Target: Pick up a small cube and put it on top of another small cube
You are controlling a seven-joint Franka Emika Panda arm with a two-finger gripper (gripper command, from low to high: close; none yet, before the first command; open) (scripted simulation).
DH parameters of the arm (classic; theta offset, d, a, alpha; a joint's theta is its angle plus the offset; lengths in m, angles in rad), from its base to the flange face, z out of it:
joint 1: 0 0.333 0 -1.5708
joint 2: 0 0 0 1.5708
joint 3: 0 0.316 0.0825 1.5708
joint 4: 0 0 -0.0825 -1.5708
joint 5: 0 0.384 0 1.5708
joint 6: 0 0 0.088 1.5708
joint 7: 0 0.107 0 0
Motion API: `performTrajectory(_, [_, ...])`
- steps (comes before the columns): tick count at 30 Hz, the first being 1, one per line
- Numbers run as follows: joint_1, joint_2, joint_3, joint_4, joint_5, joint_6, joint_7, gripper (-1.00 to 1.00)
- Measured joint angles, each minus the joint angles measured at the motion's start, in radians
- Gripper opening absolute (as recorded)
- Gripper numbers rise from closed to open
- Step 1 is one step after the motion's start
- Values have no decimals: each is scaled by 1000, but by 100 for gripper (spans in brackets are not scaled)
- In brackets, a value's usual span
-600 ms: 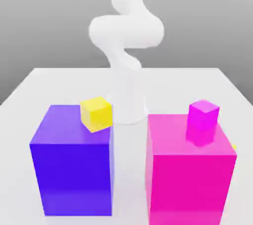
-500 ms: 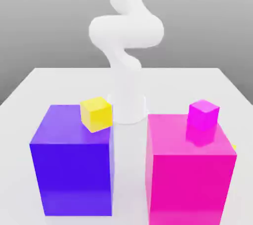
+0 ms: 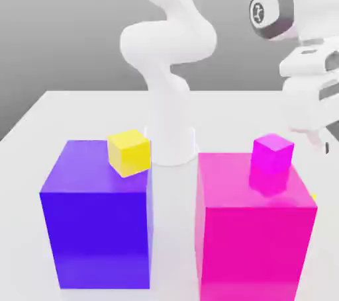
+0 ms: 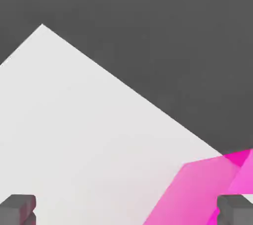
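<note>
A thin sliver of the small cube (image 3: 314, 196) is seen in the exterior view, low on the surface (image 3: 79, 111) by its edge on the exterior view's right. The rest is hidden behind the big magenta block (image 3: 255, 240), so it cannot be told whether cube and block touch. The tool (image 4: 126, 210) is held wide, its two fingers (image 4: 19, 209) set far apart at the corners of the hand view with nothing between them. In the exterior view it is seen raised over that same edge of the surface, just beside the small magenta cube (image 3: 271, 153) and higher than the block's top.

The coming move is judged to turn on one relation: the small cube lies below the tool and slightly nearer the camera, tucked against the block's far side. A mostly downward approach is therefore called for, with the fingers kept off the block's wall. The pure-yellow small cube (image 3: 130, 151) on the big purple block (image 3: 96, 227), towards the opposite edge, is well apart from the tool
</note>
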Motion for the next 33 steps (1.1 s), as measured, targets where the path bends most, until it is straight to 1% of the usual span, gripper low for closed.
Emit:
performTrajectory(2, [49, 74, 27, -35, -37, 43, 9, 0])
performTrajectory(5, [122, 175, 30, -95, -137, 98, 53, 0])
performTrajectory(8, [159, 276, -21, -100, -236, 172, 115, 0])
performTrajectory(11, [220, 383, -97, -82, -307, 257, 168, 0])
performTrajectory(12, [238, 412, -118, -76, -322, 281, 180, -100])
performTrajectory(18, [246, 426, -128, -73, -332, 292, 188, -100])
performTrajectory(20, [228, 393, -106, -80, -313, 265, 173, -100])
performTrajectory(23, [193, 295, -53, -99, -240, 187, 118, -100])
performTrajectory(26, [185, 192, -20, -108, -160, 112, 36, -100])
performTrajectory(29, [159, 105, -33, -66, -111, -2, -67, -100])
performTrajectory(33, [121, -4, -75, 4, -85, -174, -181, -100])
